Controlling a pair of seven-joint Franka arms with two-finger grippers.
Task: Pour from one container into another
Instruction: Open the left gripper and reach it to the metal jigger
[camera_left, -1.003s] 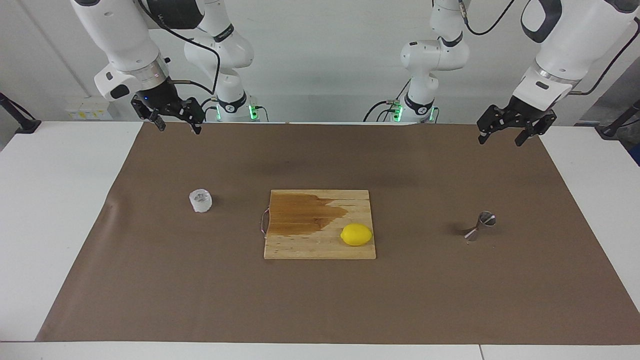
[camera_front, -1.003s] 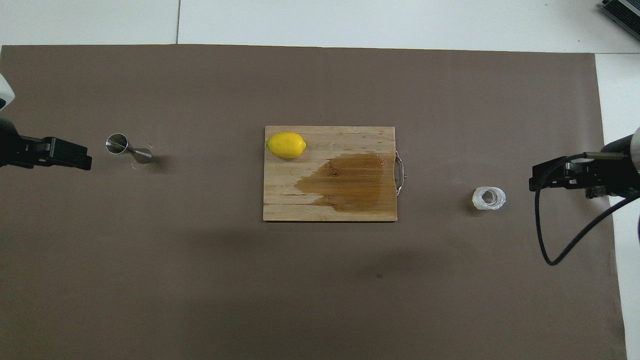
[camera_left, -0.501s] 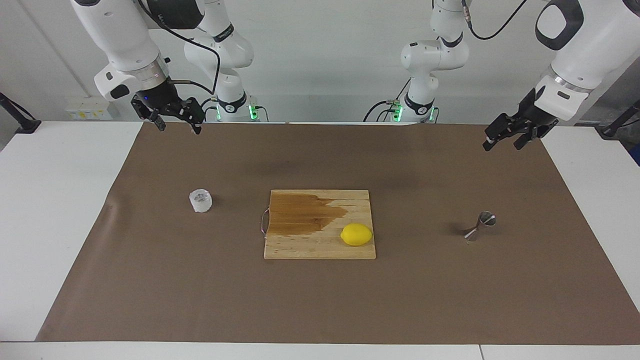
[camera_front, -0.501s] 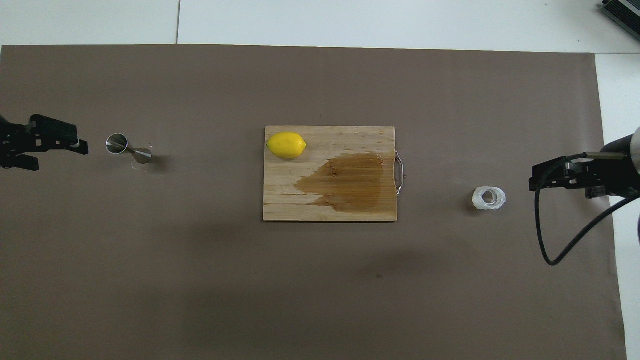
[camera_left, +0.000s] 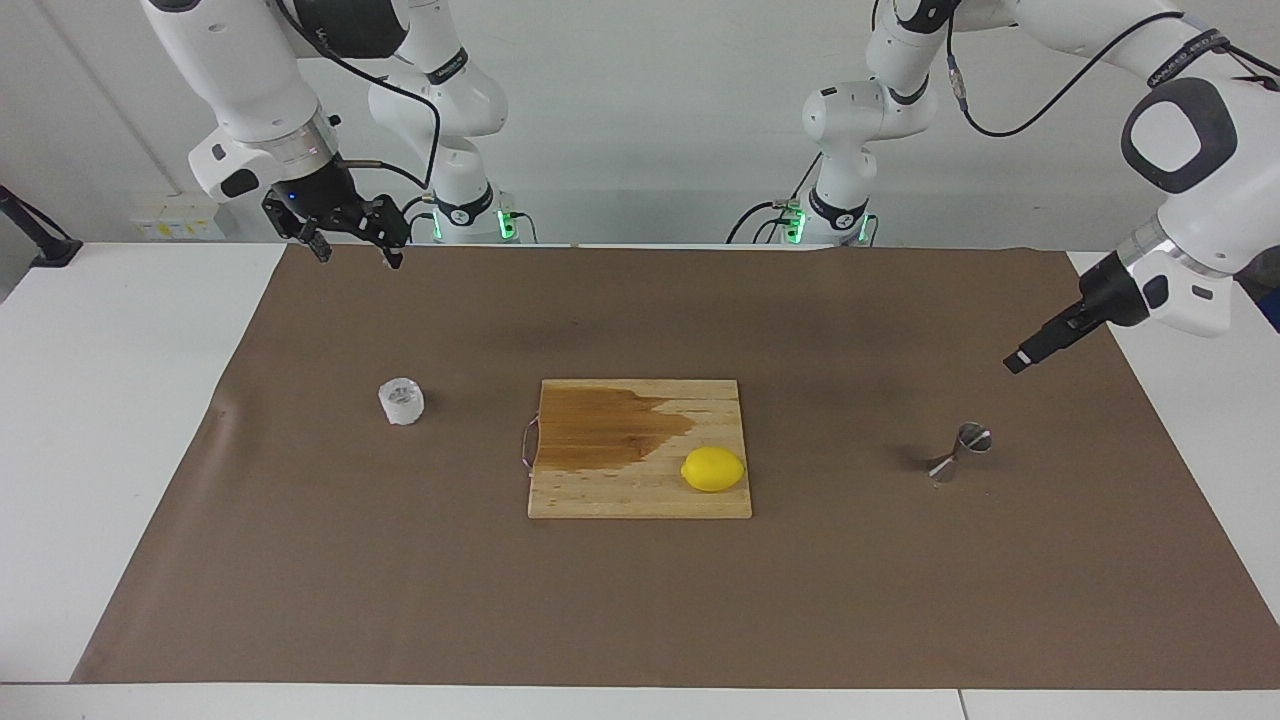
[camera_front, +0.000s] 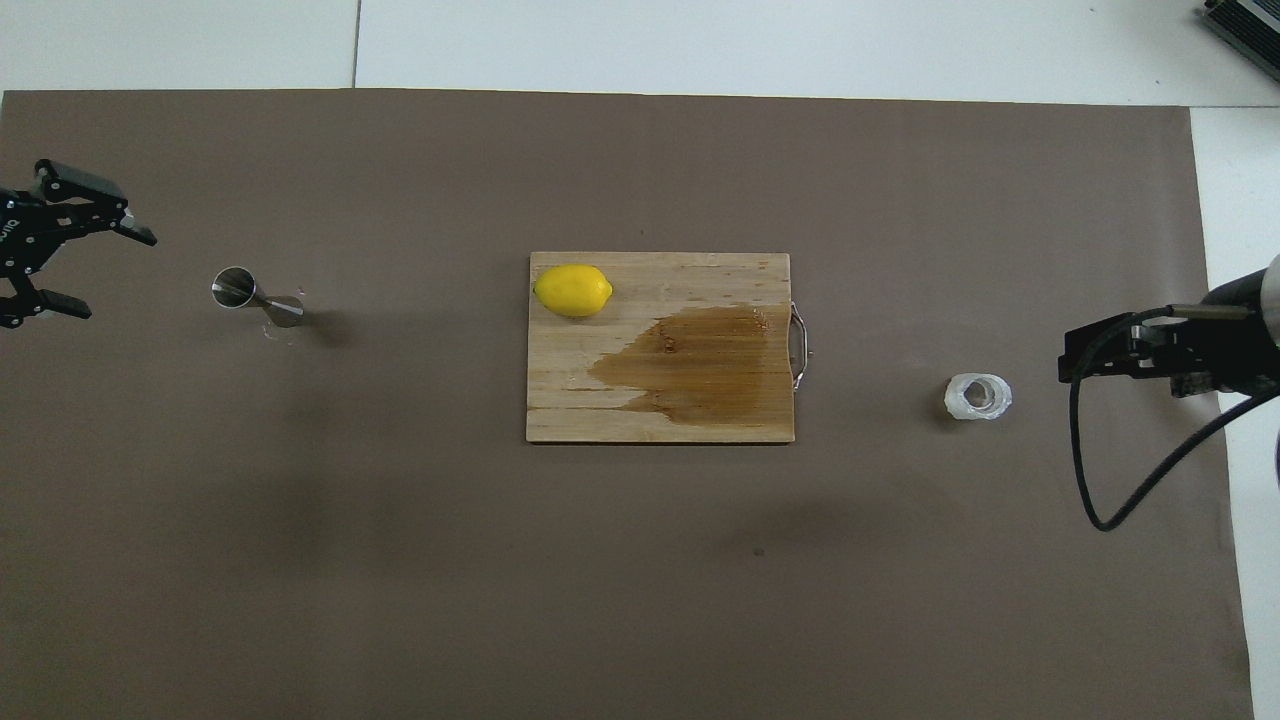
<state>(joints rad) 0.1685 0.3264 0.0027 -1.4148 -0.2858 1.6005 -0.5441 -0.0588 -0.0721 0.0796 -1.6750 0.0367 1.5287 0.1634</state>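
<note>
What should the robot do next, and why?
Probably bring the open left pincer down around the narrow waist of the shiny steel hourglass jigger. It hangs in the air beside the jigger, touching nothing. The small clear textured glass cup stands untouched at the right arm's end, and the open right pincer waits up near the mat's edge.

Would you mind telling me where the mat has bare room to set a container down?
The brown mat is bare between the glass cup and the cutting board, and between the board and the jigger. The board itself is crowded: a wet stain and the lemon.
</note>
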